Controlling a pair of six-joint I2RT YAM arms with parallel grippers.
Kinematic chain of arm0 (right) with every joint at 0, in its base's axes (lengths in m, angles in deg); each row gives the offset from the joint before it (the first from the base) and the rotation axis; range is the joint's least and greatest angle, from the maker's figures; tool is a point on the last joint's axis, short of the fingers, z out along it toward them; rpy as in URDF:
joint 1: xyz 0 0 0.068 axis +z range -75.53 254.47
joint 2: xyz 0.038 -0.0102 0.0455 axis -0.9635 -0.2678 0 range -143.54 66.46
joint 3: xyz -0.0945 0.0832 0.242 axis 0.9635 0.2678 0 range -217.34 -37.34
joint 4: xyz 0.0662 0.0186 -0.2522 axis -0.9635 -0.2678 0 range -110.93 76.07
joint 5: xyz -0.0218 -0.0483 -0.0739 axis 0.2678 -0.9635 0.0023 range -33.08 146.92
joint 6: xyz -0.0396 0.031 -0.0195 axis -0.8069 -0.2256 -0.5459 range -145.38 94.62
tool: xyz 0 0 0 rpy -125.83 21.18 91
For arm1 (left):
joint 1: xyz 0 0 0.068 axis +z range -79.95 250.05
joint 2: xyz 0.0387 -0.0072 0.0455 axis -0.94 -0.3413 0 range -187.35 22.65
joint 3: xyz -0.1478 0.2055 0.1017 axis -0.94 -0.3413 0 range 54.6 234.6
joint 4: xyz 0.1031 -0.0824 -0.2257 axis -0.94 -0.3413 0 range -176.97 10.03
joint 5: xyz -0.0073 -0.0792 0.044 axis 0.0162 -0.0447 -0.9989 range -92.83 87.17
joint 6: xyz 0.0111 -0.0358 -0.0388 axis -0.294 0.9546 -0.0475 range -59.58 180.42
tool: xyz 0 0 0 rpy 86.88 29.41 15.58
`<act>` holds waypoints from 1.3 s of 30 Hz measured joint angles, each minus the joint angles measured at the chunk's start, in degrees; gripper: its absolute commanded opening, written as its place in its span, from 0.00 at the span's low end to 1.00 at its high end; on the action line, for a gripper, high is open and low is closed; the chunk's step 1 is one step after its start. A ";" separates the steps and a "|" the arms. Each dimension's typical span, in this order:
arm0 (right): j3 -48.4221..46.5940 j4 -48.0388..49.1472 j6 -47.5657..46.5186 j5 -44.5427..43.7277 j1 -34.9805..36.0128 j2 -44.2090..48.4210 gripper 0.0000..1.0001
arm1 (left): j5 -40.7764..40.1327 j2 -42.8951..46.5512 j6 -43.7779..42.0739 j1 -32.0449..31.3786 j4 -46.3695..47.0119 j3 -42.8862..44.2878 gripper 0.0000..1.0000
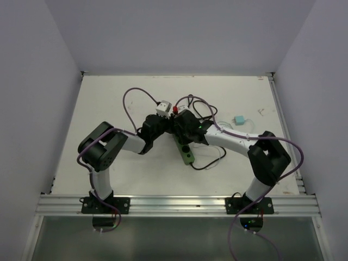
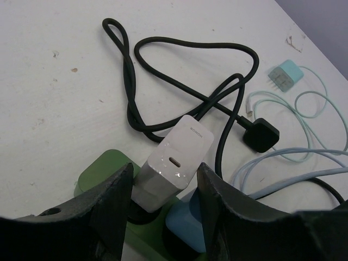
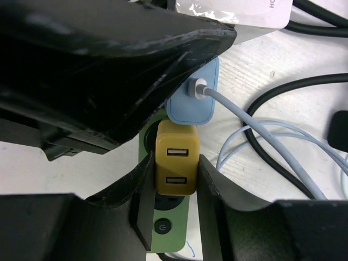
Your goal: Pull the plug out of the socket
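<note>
The green socket strip lies at mid-table between both grippers. In the right wrist view my right gripper is shut on a yellow two-port USB plug, one finger on each side. The plug sits over the second black outlet from the power button on the strip. A blue charger with a pale cable sits in the outlet beyond. My left gripper closes round a white charger at the strip's far end, with both fingers against its sides.
The strip's thick black cord loops on the table beyond it and ends in a black plug. A loose teal plug with a pale cable lies to the far right and also shows in the top view. White walls enclose the table.
</note>
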 measured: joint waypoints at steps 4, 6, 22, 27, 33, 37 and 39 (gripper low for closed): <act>-2.43 -2.47 -0.44 -7.74 3.74 -1.88 0.00 | 0.11 -0.04 1.22 0.13 0.90 -0.70 0.49; -2.43 -2.58 -0.44 -9.60 4.57 -1.97 0.00 | 0.07 -0.07 1.88 0.13 1.51 -1.11 0.49; 4.55 2.10 2.73 5.09 -2.43 3.76 0.00 | -0.15 1.75 6.54 0.11 5.84 -6.54 0.47; 4.26 1.33 3.23 6.67 -2.73 4.00 0.00 | -0.11 1.77 7.08 0.11 6.86 -7.15 0.47; -1.44 -5.16 1.73 -3.69 3.54 1.14 0.00 | 0.31 2.10 8.41 0.20 7.34 -7.69 0.47; -2.73 -6.91 1.11 -8.59 6.12 -0.85 0.00 | 0.68 2.12 8.24 0.22 7.34 -8.02 0.47; -2.73 -6.97 1.14 -9.55 6.43 -0.92 0.00 | 0.68 2.12 8.22 0.22 7.34 -8.02 0.46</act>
